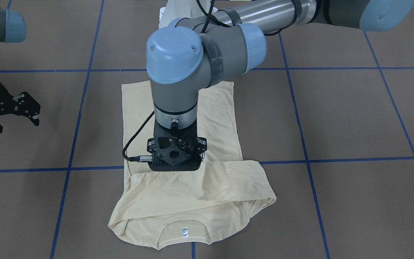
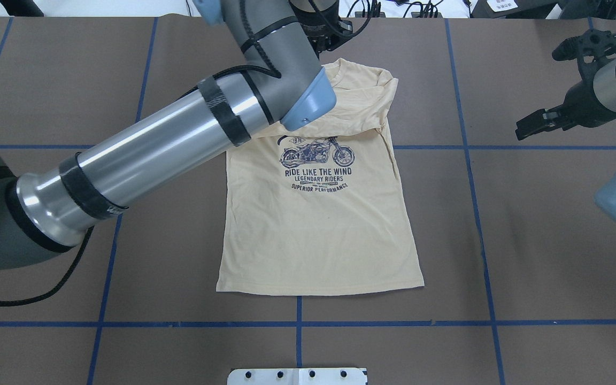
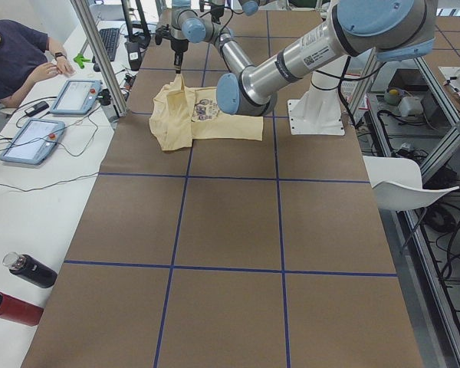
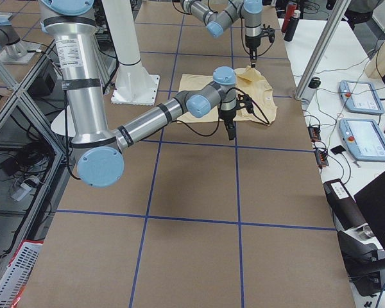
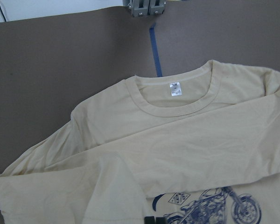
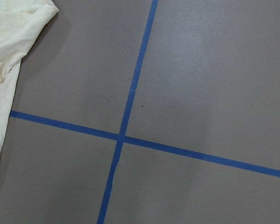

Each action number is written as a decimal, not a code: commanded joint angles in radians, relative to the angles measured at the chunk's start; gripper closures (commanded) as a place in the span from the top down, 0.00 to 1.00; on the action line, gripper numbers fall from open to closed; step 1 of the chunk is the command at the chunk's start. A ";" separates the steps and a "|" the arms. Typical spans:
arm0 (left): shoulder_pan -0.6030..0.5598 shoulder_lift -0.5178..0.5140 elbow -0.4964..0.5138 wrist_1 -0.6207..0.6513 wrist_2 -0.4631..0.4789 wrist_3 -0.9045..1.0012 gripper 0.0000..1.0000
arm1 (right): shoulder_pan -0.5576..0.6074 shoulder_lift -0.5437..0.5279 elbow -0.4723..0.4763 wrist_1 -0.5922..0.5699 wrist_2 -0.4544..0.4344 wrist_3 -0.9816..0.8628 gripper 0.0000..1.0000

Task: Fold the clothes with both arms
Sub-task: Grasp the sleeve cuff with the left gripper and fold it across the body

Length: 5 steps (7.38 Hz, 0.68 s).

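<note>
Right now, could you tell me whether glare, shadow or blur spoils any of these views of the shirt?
Overhead exterior: even light, the print on the shirt is sharp; a bright highlight streaks the left arm. Front-facing: that arm's wrist hides the shirt's middle. Left wrist: crisp, though the neck label text is too small to read. Right wrist: sharp tape lines, soft shading.
</note>
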 commanded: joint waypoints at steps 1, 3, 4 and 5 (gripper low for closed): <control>0.083 -0.085 0.184 -0.103 0.073 -0.130 0.00 | 0.000 0.001 0.000 0.000 0.000 0.002 1.00; 0.130 -0.156 0.342 -0.228 0.076 -0.306 0.00 | 0.000 0.001 0.008 0.000 0.014 0.012 1.00; 0.149 -0.157 0.346 -0.242 0.113 -0.366 0.00 | -0.002 0.003 0.008 0.002 0.014 0.019 1.00; 0.154 -0.159 0.347 -0.295 0.127 -0.432 0.57 | -0.002 0.003 0.011 0.003 0.014 0.031 1.00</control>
